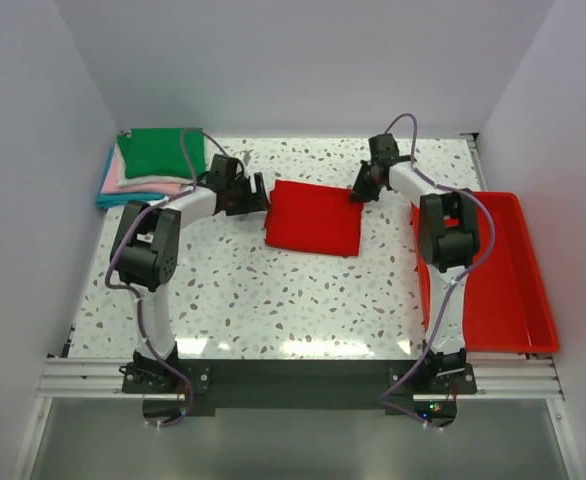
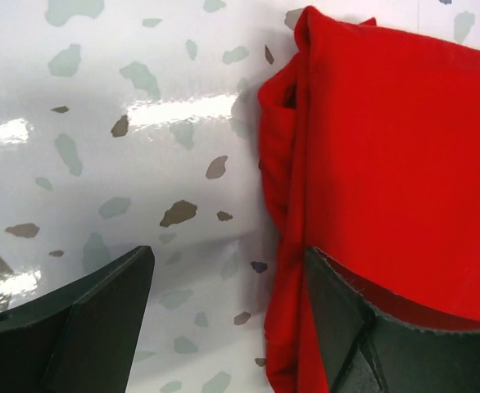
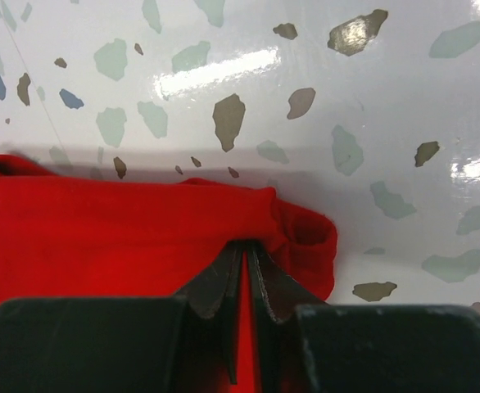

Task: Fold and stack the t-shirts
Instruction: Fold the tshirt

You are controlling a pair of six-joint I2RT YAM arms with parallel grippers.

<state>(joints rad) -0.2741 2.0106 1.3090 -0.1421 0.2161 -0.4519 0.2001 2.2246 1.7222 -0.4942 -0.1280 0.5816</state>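
A bright red t-shirt (image 1: 313, 218), folded into a rectangle, lies in the middle of the table. My left gripper (image 1: 259, 196) is at its left edge and is open. In the left wrist view the gripper (image 2: 228, 255) straddles the shirt's bunched edge (image 2: 283, 164), one finger over the cloth (image 2: 387, 164) and the other over bare table. My right gripper (image 1: 359, 192) is at the far right corner, shut on a pinch of the red t-shirt (image 3: 101, 221), with cloth between the closed tips (image 3: 244, 247). Folded t-shirts (image 1: 161, 152) are stacked at the far left, green on top of pink, white and blue.
A rigid red plastic tray (image 1: 503, 290) sits along the right side of the speckled table (image 1: 273, 290). White walls close in the back and both sides. The arm bases stand on the rail at the near edge.
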